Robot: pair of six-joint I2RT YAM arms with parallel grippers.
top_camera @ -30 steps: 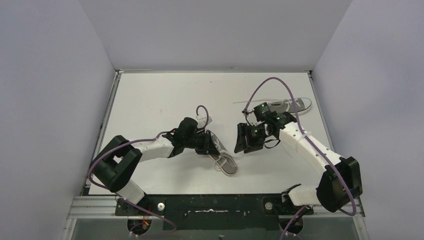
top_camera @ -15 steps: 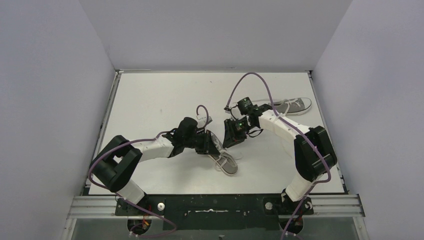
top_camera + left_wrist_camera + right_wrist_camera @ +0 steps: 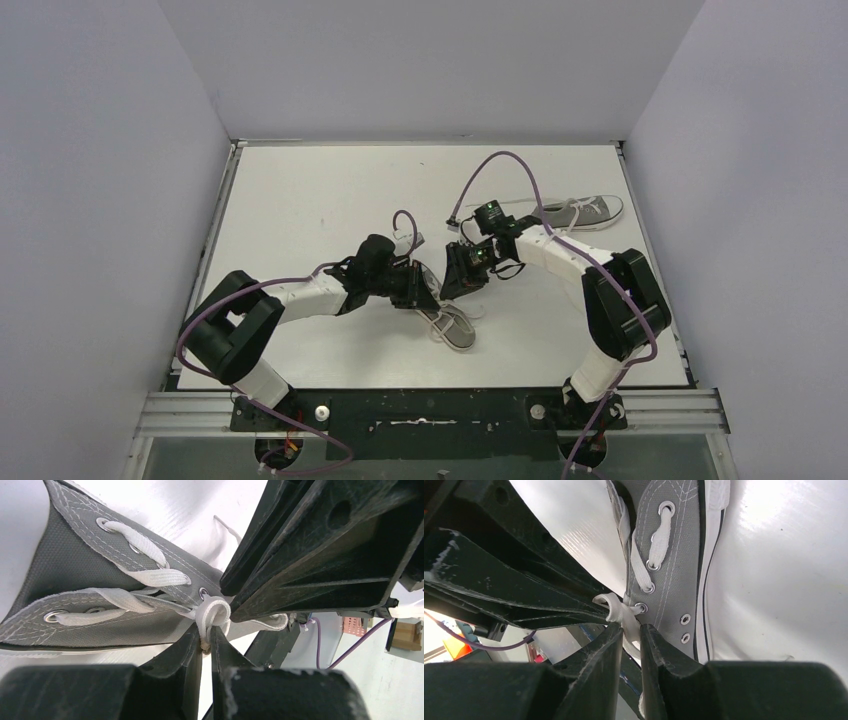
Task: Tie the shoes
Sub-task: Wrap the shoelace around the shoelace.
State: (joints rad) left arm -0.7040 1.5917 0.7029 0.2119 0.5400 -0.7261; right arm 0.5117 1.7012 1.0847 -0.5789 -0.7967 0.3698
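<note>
One grey sneaker [image 3: 452,325] lies near the table's middle, its toe toward the front. It shows in the left wrist view [image 3: 75,575] and the right wrist view [image 3: 674,565]. My left gripper [image 3: 428,291] is shut on a white lace [image 3: 212,615] at the shoe's top eyelets. My right gripper [image 3: 447,285] faces it, part open around the other white lace [image 3: 626,617] beside the same eyelets. The two grippers nearly touch over the shoe. The second grey sneaker [image 3: 590,210] lies at the back right with its laces loose.
The white table [image 3: 300,200] is walled in grey on three sides. Purple cables [image 3: 510,165] loop above both arms. A black rail [image 3: 420,410] with the arm bases runs along the near edge.
My right arm has swung left from the middle right to the near shoe and partly closed around its lace. My left gripper has stayed at the shoe.
</note>
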